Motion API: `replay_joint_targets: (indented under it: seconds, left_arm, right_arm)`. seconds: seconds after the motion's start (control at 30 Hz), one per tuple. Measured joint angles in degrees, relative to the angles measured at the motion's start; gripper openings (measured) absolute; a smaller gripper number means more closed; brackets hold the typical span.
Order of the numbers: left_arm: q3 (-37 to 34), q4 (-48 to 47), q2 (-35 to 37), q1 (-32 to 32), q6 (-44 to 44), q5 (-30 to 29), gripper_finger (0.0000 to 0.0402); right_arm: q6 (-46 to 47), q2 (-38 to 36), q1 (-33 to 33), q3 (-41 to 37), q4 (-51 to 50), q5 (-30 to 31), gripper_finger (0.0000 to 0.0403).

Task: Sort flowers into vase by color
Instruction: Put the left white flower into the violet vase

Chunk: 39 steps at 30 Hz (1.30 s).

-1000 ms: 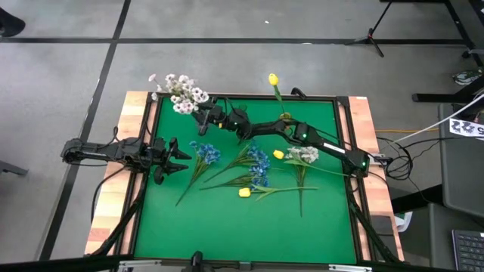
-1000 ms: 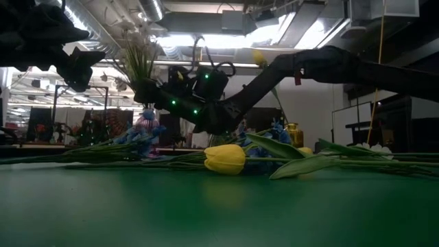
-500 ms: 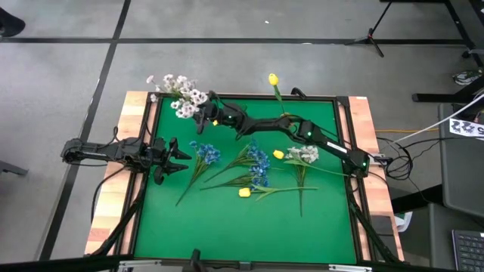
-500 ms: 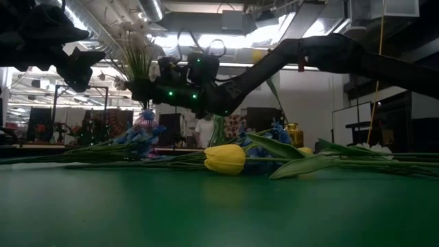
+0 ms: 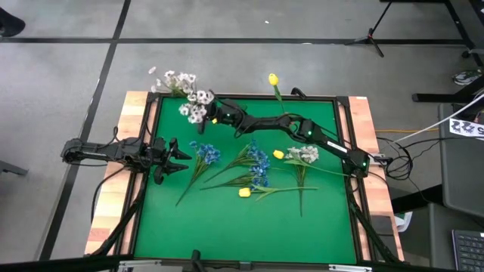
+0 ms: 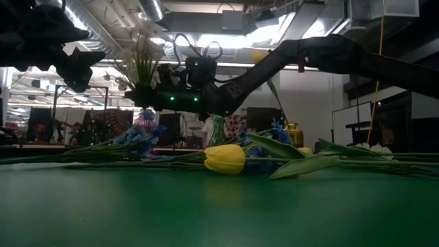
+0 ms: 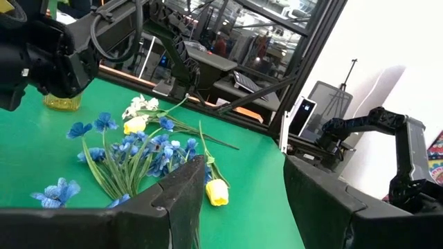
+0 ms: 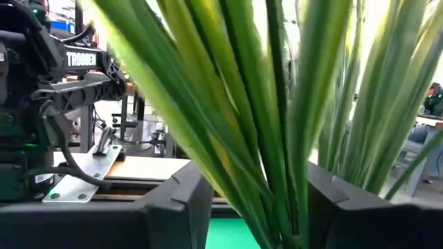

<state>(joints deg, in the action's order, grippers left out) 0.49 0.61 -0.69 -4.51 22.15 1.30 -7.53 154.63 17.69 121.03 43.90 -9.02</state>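
My right gripper (image 5: 208,115) reaches across to the table's far left corner, shut on a white small-blossom spray (image 5: 181,91), held high over the mat. In the low view the spray's stems (image 6: 140,62) rise upright above that gripper (image 6: 140,92). My left gripper (image 5: 181,155) waits open and empty at the left edge, level with a blue sprig (image 5: 208,153). Blue blooms (image 5: 257,162), two yellow tulips (image 5: 244,193) (image 5: 278,154) and a white spray (image 5: 302,155) lie flat on the green mat. My right gripper pinches the white spray's bundle of green stems (image 8: 242,138) between its two fingers (image 8: 173,207). The fingers lie level, coming from the table's right, across the stems. The spray is lifted clear of the table and stands roughly upright, blossoms up.
A yellow tulip (image 5: 273,79) stands upright at the far edge; my right arm hides its foot. A yellowish vessel (image 7: 59,100) shows at the far side in the left wrist view. A black frame (image 5: 348,98) and wooden strips (image 5: 113,196) border the mat. The mat's near half (image 5: 242,227) is bare.
My right gripper has sunk a little with the white spray. The spray has tipped more upright, and its blossoms now spread over the far left corner.
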Motion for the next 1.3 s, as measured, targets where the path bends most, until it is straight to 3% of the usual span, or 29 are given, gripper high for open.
replay_joint_targets:
  seconds: [0.43, 0.67, 0.93, 1.03, 1.3]
  left_arm:
    - [0.0, 0.0, 0.0, 0.0, 0.4, 0.0, 0.0194]
    - [0.0, 0.0, 0.0, 0.0, 0.6, 0.0, 0.0194]
    - [0.0, 0.0, 0.0, 0.0, 1.5, 0.0, 0.0194]
    - [0.0, 0.0, 0.0, 0.0, 1.5, 0.0, 0.0194]
    - [0.0, 0.0, 0.0, 0.0, 1.5, 0.0, 0.0194]
  right_arm:
    - [-9.4, -6.5, -0.9, 0.0, -20.5, 5.7, 0.0152]
    - [-10.8, -7.9, -1.2, 0.0, -25.9, 6.0, 0.0152]
    - [-10.8, -8.0, -1.2, 0.0, -27.0, 4.7, 0.0152]
    - [-10.2, -8.2, -1.0, 0.0, -27.8, 1.5, 0.0152]
    - [-12.9, -12.8, -0.4, 0.0, -39.4, -1.7, 0.0152]
